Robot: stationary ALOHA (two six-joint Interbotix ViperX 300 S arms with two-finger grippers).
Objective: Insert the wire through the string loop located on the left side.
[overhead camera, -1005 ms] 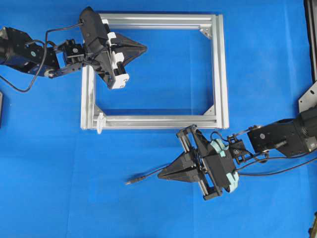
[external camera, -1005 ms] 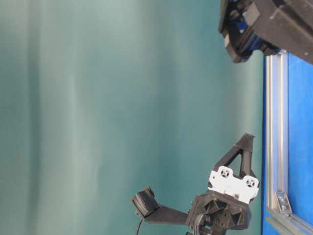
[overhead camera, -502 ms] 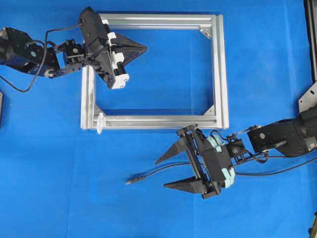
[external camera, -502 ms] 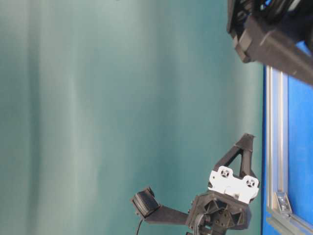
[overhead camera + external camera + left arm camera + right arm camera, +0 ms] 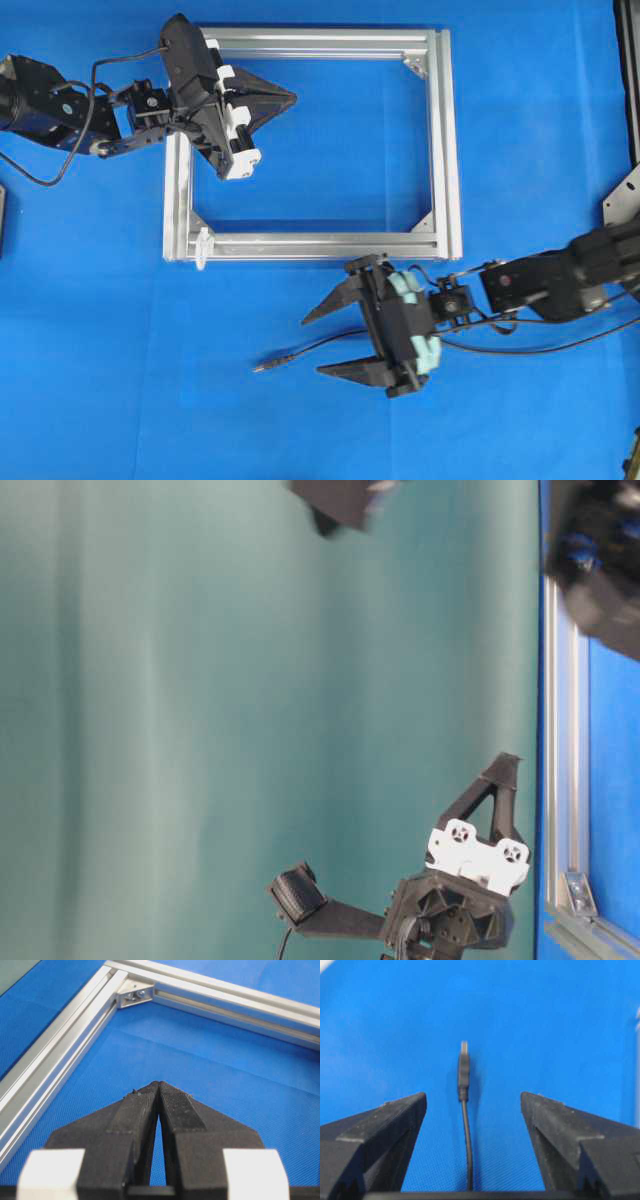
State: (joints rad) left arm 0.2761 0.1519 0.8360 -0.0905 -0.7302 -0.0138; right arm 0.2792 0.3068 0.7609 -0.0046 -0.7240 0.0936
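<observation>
The wire lies on the blue table, its small plug pointing left. My right gripper stands open astride it, fingers well apart and not touching it. In the right wrist view the wire runs up the middle between the fingers to the plug. The whitish string loop hangs on the lower left corner of the aluminium frame. My left gripper is shut and empty over the frame's upper left part, its tips pressed together.
The frame's corner bracket lies ahead of the left gripper. Thicker black arm cables trail right of the right wrist. In the table-level view the left gripper hovers beside the frame rail.
My right gripper was shut above the wire; it has opened, come down astride the wire and shifted a little left. The left arm has not moved.
</observation>
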